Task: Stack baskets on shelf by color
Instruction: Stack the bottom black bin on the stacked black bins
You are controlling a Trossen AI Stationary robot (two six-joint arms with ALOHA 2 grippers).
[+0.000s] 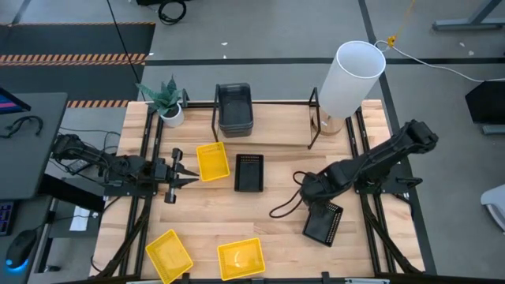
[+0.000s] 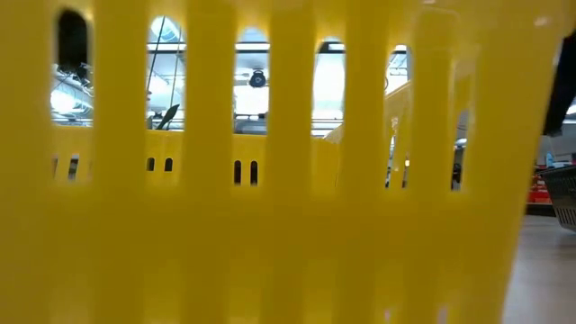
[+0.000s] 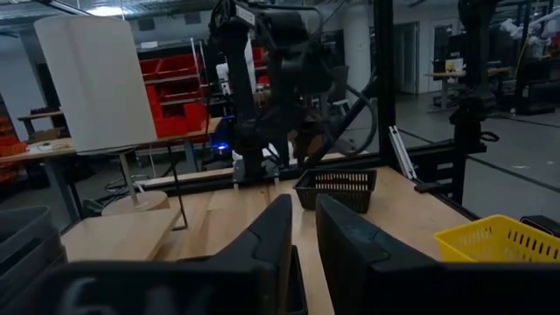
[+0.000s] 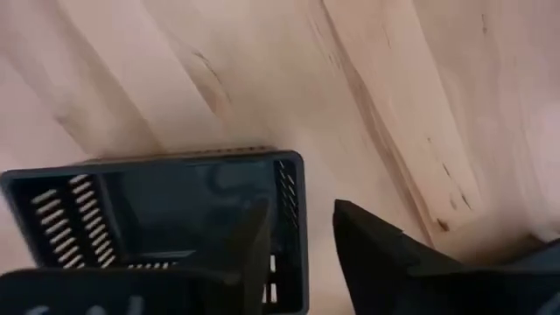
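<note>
Item: black perforated basket (image 1: 323, 222), at the table's right front, long axis slanting toward the front edge. We find the right gripper (image 1: 314, 199) directly above its rear rim, fingers apart astride that wall, not clamped. Left gripper (image 1: 186, 175), fingers narrowly apart, waits empty beside a yellow basket (image 1: 212, 161).

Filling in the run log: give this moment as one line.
right pincer: astride black basket wall, front right | left pincer: beside yellow basket | shelf: grey baskets

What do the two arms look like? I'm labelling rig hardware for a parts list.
Both arms are dark, jointed and matte. The left gripper ends in tapered black jaws; the right gripper has tapered black jaws too, and a black cable loops from the right arm.
</note>
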